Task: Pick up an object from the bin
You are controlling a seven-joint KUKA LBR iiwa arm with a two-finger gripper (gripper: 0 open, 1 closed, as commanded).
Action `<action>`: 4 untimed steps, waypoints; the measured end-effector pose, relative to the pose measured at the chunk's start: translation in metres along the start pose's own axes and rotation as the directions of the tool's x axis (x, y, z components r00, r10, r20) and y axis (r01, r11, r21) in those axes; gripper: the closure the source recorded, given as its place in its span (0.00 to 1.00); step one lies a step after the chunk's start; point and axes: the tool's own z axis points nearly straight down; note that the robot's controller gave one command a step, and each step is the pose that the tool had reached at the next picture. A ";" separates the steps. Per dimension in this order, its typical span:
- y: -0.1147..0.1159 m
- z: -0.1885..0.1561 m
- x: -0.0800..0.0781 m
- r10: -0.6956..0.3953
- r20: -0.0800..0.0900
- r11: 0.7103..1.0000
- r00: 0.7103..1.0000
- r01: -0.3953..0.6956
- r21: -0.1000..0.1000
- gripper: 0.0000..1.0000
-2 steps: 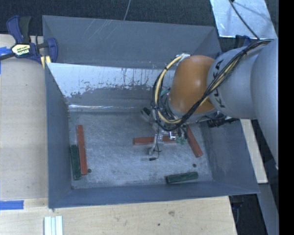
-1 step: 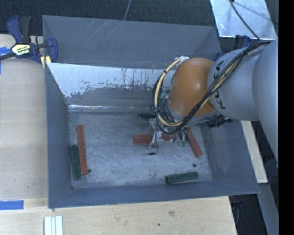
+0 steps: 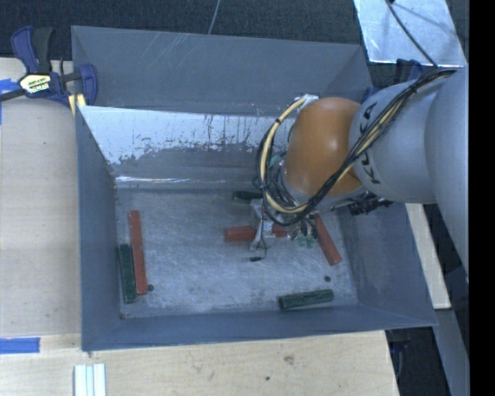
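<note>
Short red bar (image 3: 238, 235) at the centre of the bin (image 3: 97, 246) floor; gripper (image 3: 259, 247) touching its right end.
Gripper state, open or closed: cannot be determined. Second red bar (image 3: 329, 247) lies by the bin's right wall, dark green bar (image 3: 305, 300) by its lower wall, long red bar (image 3: 136, 250) by its left wall.

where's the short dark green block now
The short dark green block lies lower right in the camera view, by the grey metal bin's near wall, below the slanted red stick.
</note>
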 end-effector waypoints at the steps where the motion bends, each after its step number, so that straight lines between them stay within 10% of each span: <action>1: 0.000 -0.002 0.000 0.000 0.000 1.000 1.000 0.000 0.000 1.00; 4: 0.000 -0.054 0.001 0.001 0.000 1.000 1.000 -0.001 -0.001 1.00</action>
